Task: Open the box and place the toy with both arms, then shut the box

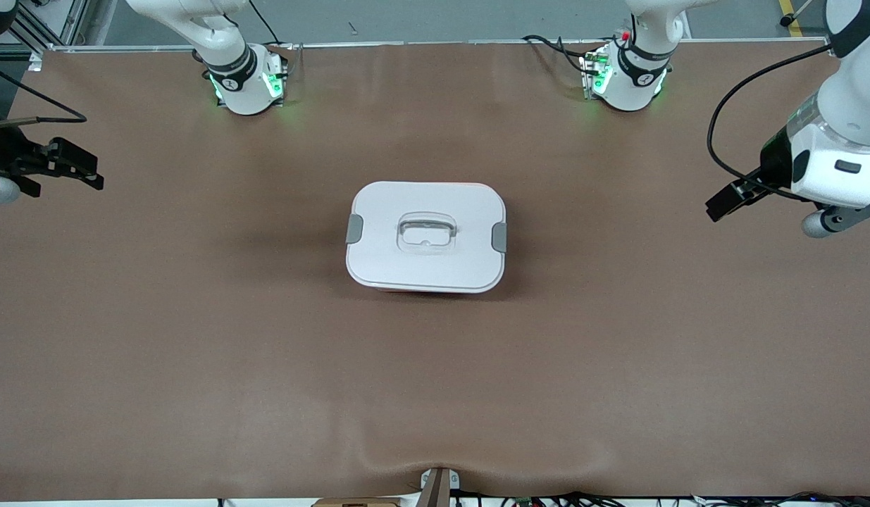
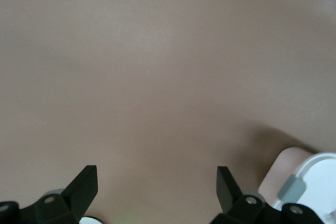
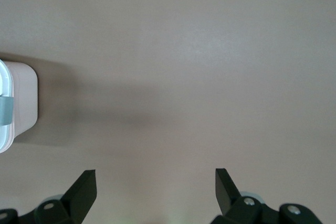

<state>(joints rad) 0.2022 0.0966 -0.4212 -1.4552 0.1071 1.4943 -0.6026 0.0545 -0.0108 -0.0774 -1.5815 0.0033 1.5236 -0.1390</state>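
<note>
Bare brown table [image 1: 195,352], lidded box [image 1: 426,236] dead centre between right gripper [image 1: 79,169] and left gripper [image 1: 732,198], both spread wide, well off each end, the left one moving further away; no toy showing.

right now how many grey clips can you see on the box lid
2. One grey clip sits on the lid's edge toward the right arm's end of the table, the other clip on the edge toward the left arm's end. More could be hidden on the box's sides.
</note>
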